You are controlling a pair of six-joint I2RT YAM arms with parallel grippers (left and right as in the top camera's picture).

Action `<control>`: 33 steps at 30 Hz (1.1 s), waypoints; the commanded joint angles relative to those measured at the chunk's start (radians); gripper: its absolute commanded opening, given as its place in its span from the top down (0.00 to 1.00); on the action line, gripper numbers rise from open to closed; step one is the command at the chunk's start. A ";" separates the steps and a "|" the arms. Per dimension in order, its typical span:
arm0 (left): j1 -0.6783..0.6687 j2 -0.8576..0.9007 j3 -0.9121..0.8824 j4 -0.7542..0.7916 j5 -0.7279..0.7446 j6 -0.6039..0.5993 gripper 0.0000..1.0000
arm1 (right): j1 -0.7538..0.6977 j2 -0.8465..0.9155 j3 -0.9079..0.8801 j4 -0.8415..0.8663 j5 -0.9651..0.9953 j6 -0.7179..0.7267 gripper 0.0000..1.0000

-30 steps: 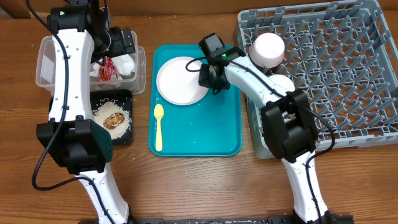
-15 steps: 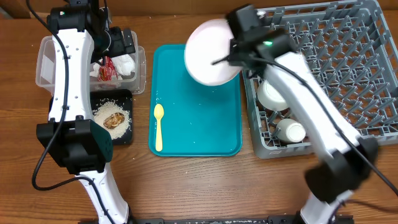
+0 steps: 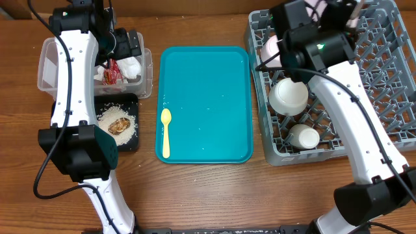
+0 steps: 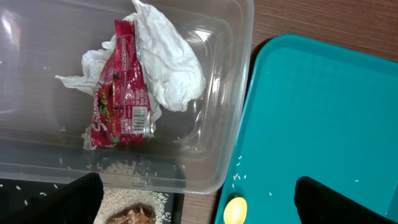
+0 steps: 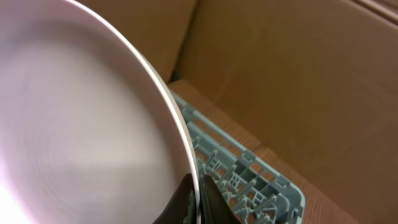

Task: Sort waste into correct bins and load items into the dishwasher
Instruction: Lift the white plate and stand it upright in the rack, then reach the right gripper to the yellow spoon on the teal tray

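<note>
My right gripper (image 5: 198, 200) is shut on the rim of the pale pink plate (image 5: 81, 130) and holds it on edge over the back of the grey dish rack (image 3: 370, 84), which also shows in the right wrist view (image 5: 249, 180). In the overhead view that gripper (image 3: 335, 14) is at the rack's far edge. The rack holds a pink bowl (image 3: 270, 49), a white bowl (image 3: 288, 96) and a white cup (image 3: 303, 137). The yellow spoon (image 3: 165, 133) lies on the teal tray (image 3: 208, 97). My left gripper (image 4: 205, 202) is open and empty above the clear tub (image 3: 52, 65).
The tub holds the red wrapper (image 4: 121, 93) and crumpled white paper (image 4: 171, 68). The black tray (image 3: 133, 99) in front of it holds rice and a brown lump (image 3: 119, 125). Rice grains dot the teal tray. A cardboard wall stands behind the rack.
My right gripper lifted the pink plate off the teal tray and carried it right, turning it on edge over the rack. The left arm has not moved.
</note>
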 commanded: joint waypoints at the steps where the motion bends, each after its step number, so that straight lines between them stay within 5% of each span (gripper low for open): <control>1: -0.002 -0.032 0.024 0.001 0.006 -0.010 0.00 | -0.071 0.020 -0.076 0.060 0.100 0.054 0.96; 9: -0.002 -0.032 0.024 0.001 0.006 -0.010 0.00 | -0.174 0.031 -0.340 0.475 0.085 -0.145 0.96; 14: -0.002 -0.032 0.024 0.001 0.006 -0.010 0.00 | -0.207 0.033 -0.446 0.660 -0.093 -0.243 0.96; 26: -0.002 -0.032 0.024 0.001 0.006 -0.010 0.00 | -0.278 0.050 -0.577 0.807 -0.231 -0.243 0.96; 27: -0.002 -0.032 0.024 0.001 0.006 -0.010 0.00 | -0.280 0.050 -0.577 0.816 -0.246 -0.243 0.91; 30: -0.002 -0.032 0.024 0.001 0.006 -0.010 0.00 | -0.275 0.049 -0.577 0.904 -0.252 -0.330 0.44; 33: -0.002 -0.032 0.024 0.001 0.006 -0.010 0.00 | -0.253 0.039 -0.576 0.944 -0.245 -0.402 0.39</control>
